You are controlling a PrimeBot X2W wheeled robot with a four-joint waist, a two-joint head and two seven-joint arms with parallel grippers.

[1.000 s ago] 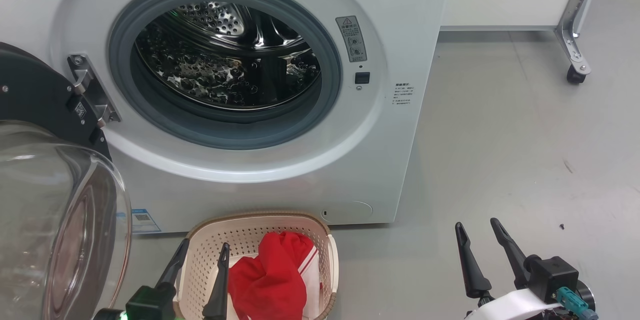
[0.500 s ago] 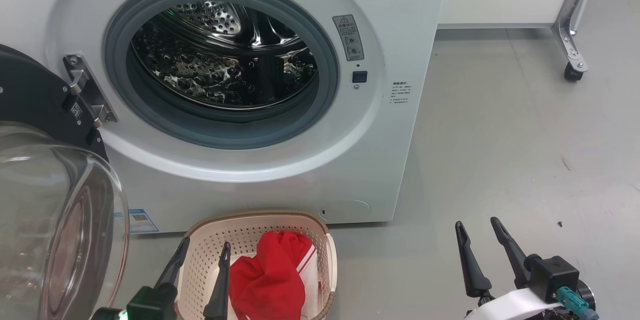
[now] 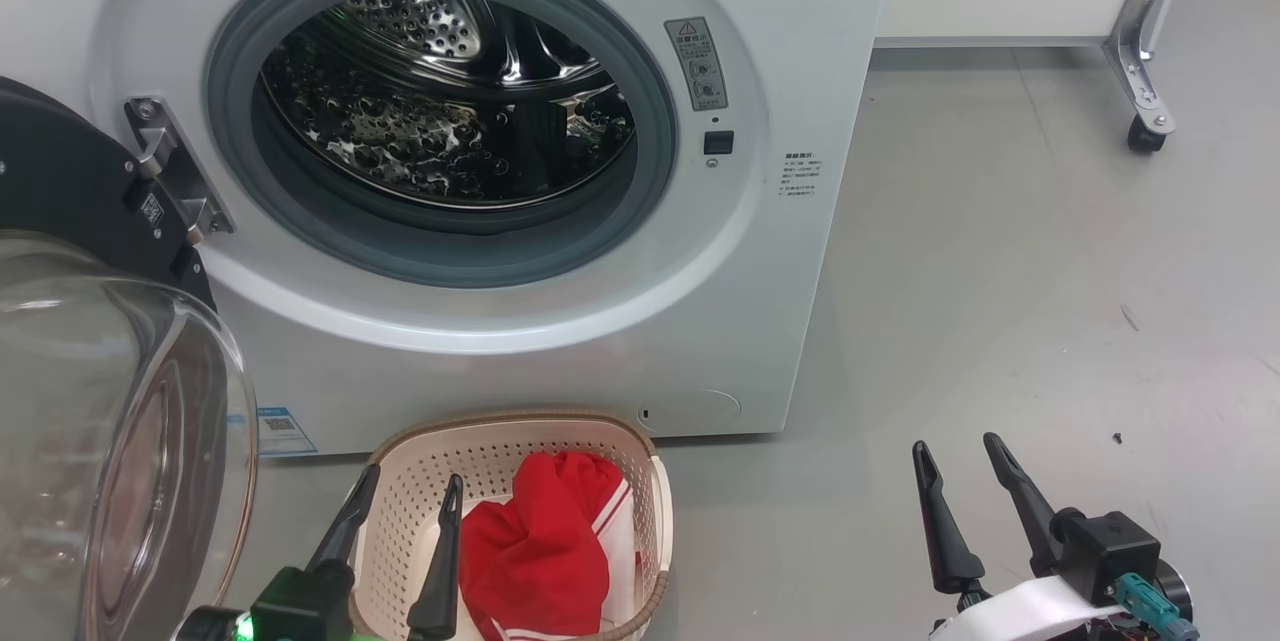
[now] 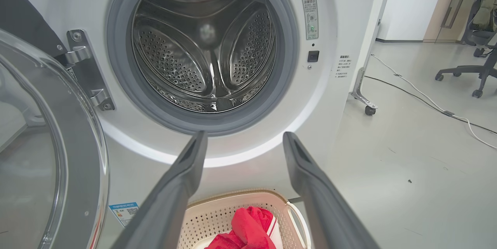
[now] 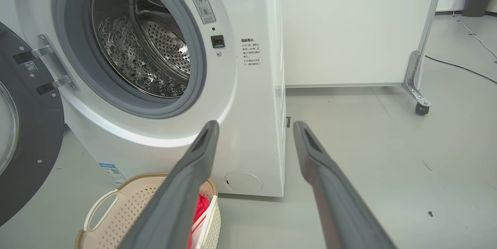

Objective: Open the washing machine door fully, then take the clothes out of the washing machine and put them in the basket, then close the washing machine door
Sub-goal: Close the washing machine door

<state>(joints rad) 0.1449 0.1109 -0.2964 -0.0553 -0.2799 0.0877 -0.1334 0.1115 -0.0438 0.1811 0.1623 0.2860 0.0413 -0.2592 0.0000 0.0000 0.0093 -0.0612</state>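
Observation:
The white washing machine (image 3: 800, 251) stands with its steel drum (image 3: 440, 111) showing bare metal. Its door (image 3: 120, 441) hangs open at the left, black rim and clear glass bowl facing me; it is also at the left in the left wrist view (image 4: 58, 144) and the right wrist view (image 5: 31, 124). The cream basket (image 3: 410, 481) sits on the floor below the drum opening, holding the red clothes (image 3: 540, 551) with white trim. My left gripper (image 3: 412, 491) is open over the basket's left part, empty. My right gripper (image 3: 955, 446) is open above bare floor to the right.
A white panel on a metal leg with a caster wheel (image 3: 1145, 136) stands behind the machine on the right. An office chair (image 4: 481, 74) and a floor cable (image 4: 427, 101) lie further right. A small screw (image 3: 1117, 438) lies on the grey floor.
The whole head picture has drifted slightly, so the camera moved. Both grippers stay open but have moved along with the camera, and the clothes rest unmoved in the basket.

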